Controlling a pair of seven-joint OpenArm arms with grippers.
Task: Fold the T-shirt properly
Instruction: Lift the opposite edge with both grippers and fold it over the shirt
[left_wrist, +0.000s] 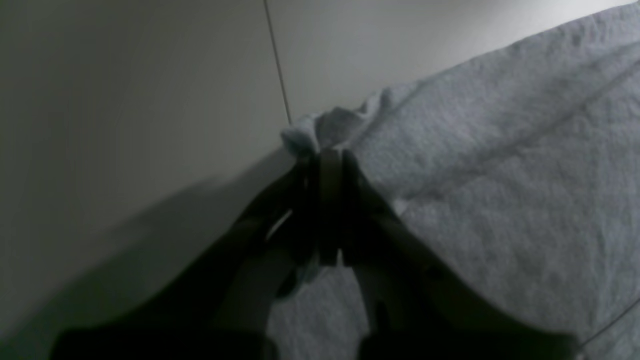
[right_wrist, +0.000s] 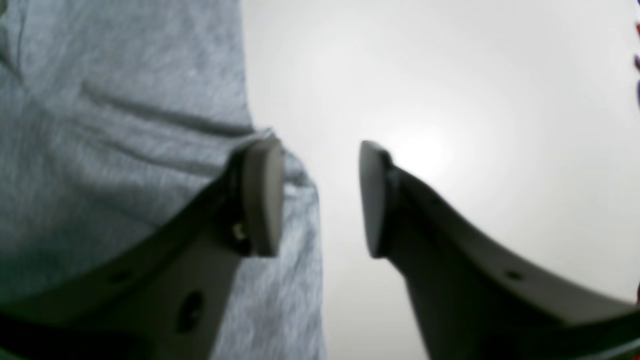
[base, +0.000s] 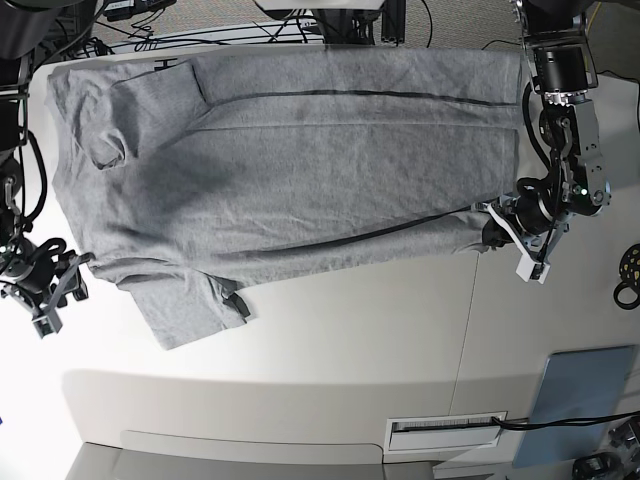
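T-shirt (base: 300, 170): lying spread flat across the white surface (base: 340, 350), plain grey side showing, one sleeve folded toward the near edge.
Left hand (left_wrist: 330, 160): I am clenching it on a bunched corner of the T-shirt's hem.
Right hand (right_wrist: 320, 200): I am holding it released, jaws apart, one pad (right_wrist: 262, 195) over the T-shirt's edge, nothing between them.

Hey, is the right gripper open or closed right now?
Open. The right gripper shows a clear gap between its pads, empty, beside the T-shirt edge.
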